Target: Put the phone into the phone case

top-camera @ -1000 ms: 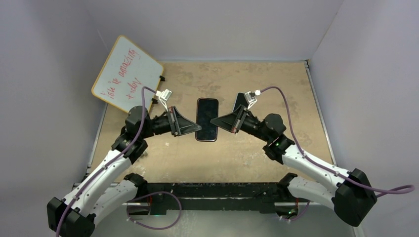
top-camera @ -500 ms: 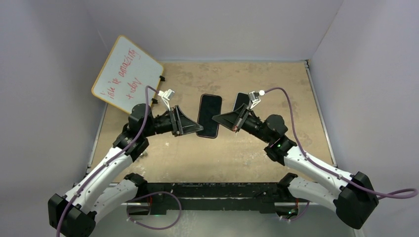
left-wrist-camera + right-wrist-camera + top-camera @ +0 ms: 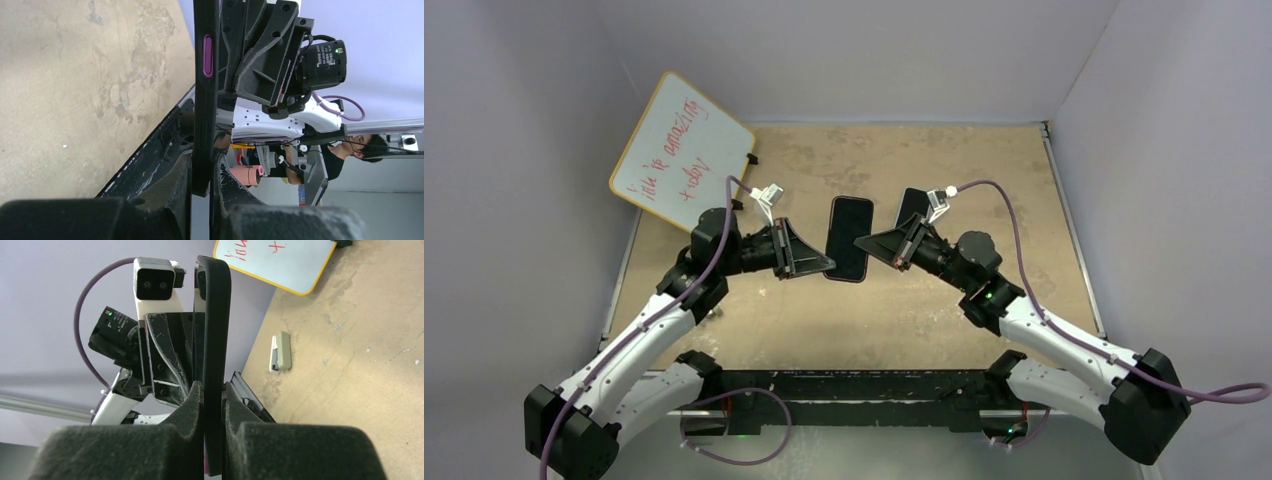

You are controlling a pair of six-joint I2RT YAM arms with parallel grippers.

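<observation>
The phone case (image 3: 849,240) was lifted off the table (image 3: 924,320), over its middle and about midway between the left and right edges. It was a black slab with a purple side button, pinched along both long sides. The left gripper (image 3: 202,167) was clamped on one edge and the right gripper (image 3: 212,390) on the other. Its upper face looked glossy inside a raised rim, so I judged the phone seated or nearly so, though I could not tell whether every corner was home. Next I would want a firm, even squeeze or press without twisting it. A second dark slab (image 3: 910,203) lay flat behind the right gripper toward the far edge, and a whiteboard (image 3: 681,150) leaned at the far left corner. Neither blocked the work.
</observation>
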